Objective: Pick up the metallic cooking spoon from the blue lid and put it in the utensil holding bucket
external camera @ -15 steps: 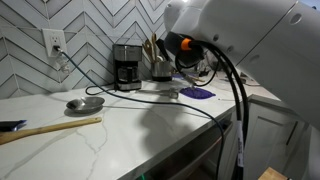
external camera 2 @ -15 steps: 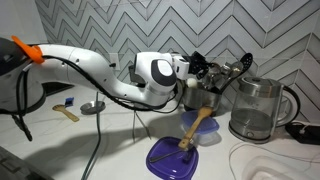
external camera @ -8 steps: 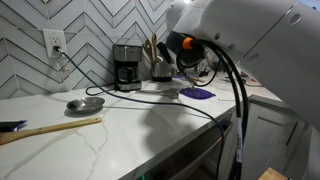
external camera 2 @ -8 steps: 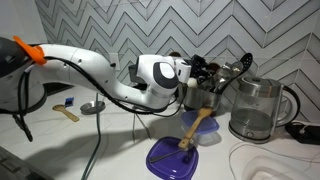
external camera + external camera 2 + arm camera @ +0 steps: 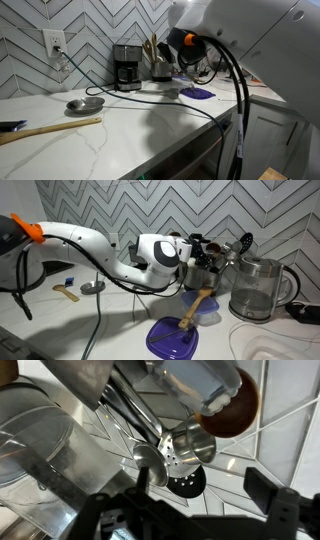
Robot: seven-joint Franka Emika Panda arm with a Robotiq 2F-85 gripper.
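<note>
Exterior view, arm: In an exterior view the arm [image 5: 250, 30] is filling the right of the frame and hiding the claw, so its state cannot be told here.
Exterior view, target: The utensil holding bucket [image 5: 160, 70] is standing at the wall just beside the coffee maker [image 5: 127, 67], with handles sticking up out of it.
Exterior view, claw: In an exterior view the gripper [image 5: 207, 252] is hovering just above the bucket's rim, among the utensil handles.
Exterior view, source: The blue lid [image 5: 170, 338] is carrying a wooden spoon [image 5: 197, 308]; a thin metal utensil is also lying on it.
Exterior view, hazard: The glass kettle [image 5: 258, 288] is standing just beside the bucket.
Wrist view, claw: The fingers [image 5: 262, 485] are standing spread, with nothing pinched between them.
Wrist view, task item: The metallic cooking spoon [image 5: 190, 450], judged to be the perforated one, is resting among the bucket's utensils, touching a black slotted head [image 5: 186, 483].
Step in hand: Judged as release and withdrawal.
Procedure: Keep the fingers spread. Lift straight up until both tips are clearing every handle. Only then swing away from the side where the kettle is standing.
Risk: A fingertip catching a handle is likely to drag a utensil out or tip the bucket.
</note>
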